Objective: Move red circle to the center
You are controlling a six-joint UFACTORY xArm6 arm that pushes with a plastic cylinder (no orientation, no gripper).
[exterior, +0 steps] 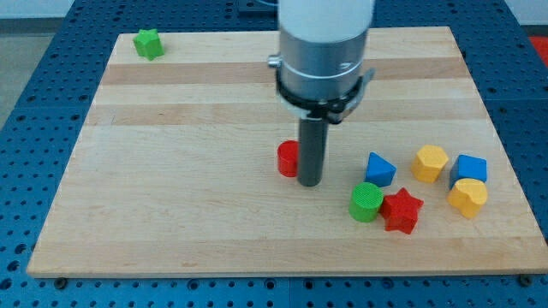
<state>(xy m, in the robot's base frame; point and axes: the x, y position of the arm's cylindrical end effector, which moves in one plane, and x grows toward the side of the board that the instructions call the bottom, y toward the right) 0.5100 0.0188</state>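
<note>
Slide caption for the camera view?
Tip against the red circle's right side, near the board's center.

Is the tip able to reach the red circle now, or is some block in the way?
Probably yes. My tip is right beside the red circle, on its right in the view, apparently touching, with nothing between them. The green cylinder and other blocks lie further right.

Blocks, nearest the green circle (366,202), crowd the board's (188,171) lower right.

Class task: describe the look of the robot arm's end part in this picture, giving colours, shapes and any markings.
A wide cylinder, white above and silver-grey below, ends in a black collar. From it hangs a straight dark grey rod, and my tip is blunt and round. No cables or markings show.
</note>
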